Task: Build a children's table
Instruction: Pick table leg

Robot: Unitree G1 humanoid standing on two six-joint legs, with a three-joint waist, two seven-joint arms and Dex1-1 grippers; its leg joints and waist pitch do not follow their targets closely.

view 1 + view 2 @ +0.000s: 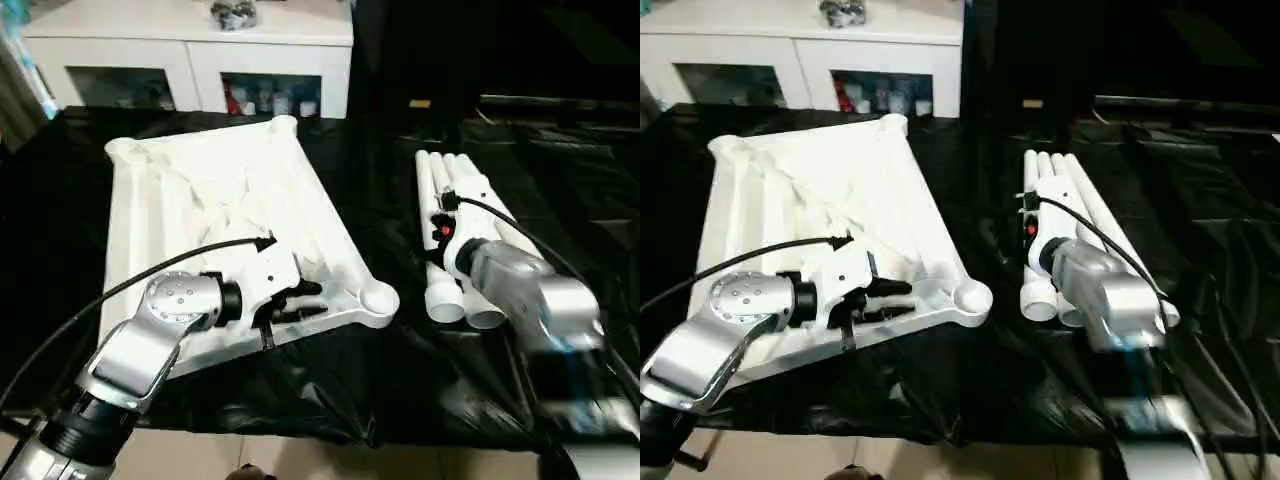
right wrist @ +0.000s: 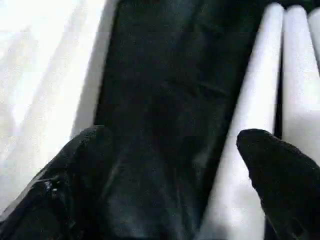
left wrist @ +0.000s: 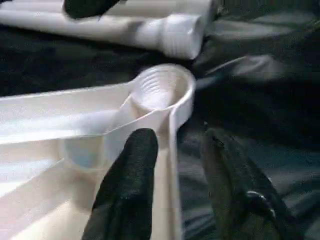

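The white tabletop [image 1: 190, 200] lies upside down on the black cloth, ribbed underside up, with a round corner socket [image 1: 378, 297] at its near right corner. My left gripper [image 3: 178, 136] is open and straddles the tabletop's near rim just short of that socket [image 3: 162, 90], one finger [image 3: 127, 185] inside the rim and the other outside. Several white tube legs [image 1: 452, 185] lie side by side to the right. My right gripper [image 2: 175, 142] is open, hanging over the cloth between tabletop and legs, with one finger [image 2: 272, 155] above the nearest leg [image 2: 255, 100].
A black cloth [image 1: 400, 380] covers the work surface up to its front edge, with beige floor below. A white cabinet [image 1: 190, 50] with glass doors stands behind. Black cables run along both forearms.
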